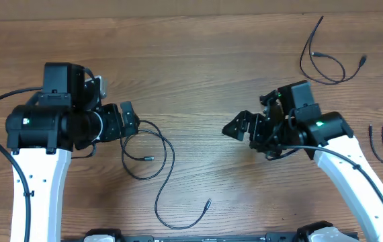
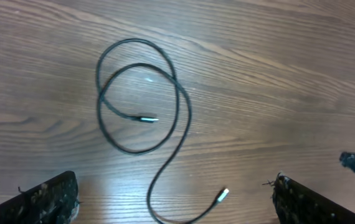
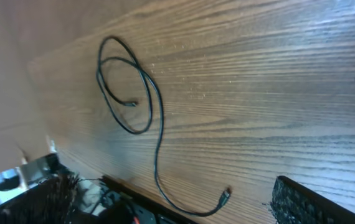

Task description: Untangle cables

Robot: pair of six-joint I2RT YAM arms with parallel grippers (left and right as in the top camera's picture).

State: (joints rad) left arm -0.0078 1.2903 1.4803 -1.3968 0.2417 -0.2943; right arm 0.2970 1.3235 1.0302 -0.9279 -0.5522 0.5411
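The left gripper [image 1: 132, 121], jaws released and empty, is seen just over the nine o'clock edge of a thin black looped cord [image 1: 146, 159] on the brown wood-grain bench [image 1: 198, 67]; the right gripper [image 1: 235, 128], likewise released, is held apart at its three o'clock. Two further thin black cords [image 1: 314, 52] are laid at the bench's one and three o'clock, so the loop is judged the step in hand, calling for a plug end to be pinched and drawn outward.
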